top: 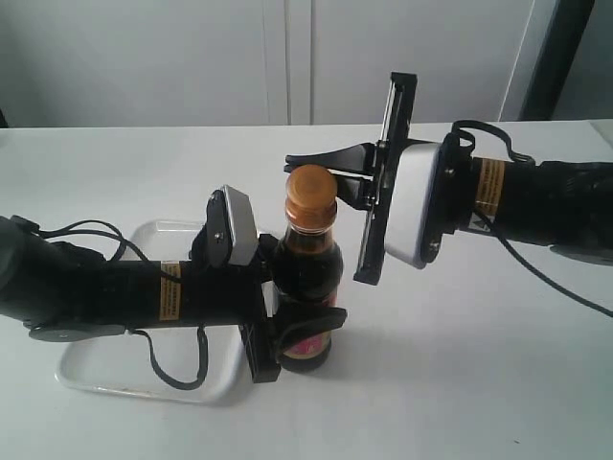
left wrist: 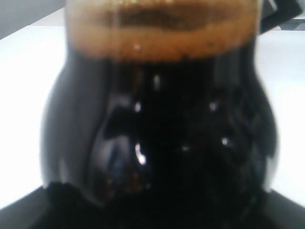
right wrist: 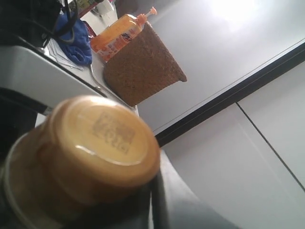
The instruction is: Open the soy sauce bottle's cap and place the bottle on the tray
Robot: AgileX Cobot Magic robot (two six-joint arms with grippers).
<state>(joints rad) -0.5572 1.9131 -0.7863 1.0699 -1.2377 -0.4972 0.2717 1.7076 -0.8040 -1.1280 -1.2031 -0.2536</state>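
The soy sauce bottle [top: 308,273] stands upright on the white table, just right of the tray [top: 115,376]. My left gripper [top: 302,335] is shut on its lower body at the label; one black finger [top: 321,321] wraps across the front. In the left wrist view the dark glass of the bottle [left wrist: 162,133] fills the frame and hides the jaws. The orange-brown cap [top: 311,192] sits closed on the neck. My right gripper [top: 324,177] comes in from the right and is shut beside the cap [right wrist: 95,138], with a black finger [right wrist: 167,200] close to its side.
The left arm lies across the tray, with black cables looping over it. Behind the table is a pale cabinet wall. The right wrist view shows a wicker basket [right wrist: 143,64], an orange pump bottle [right wrist: 119,33] and a blue cloth [right wrist: 76,40] farther off.
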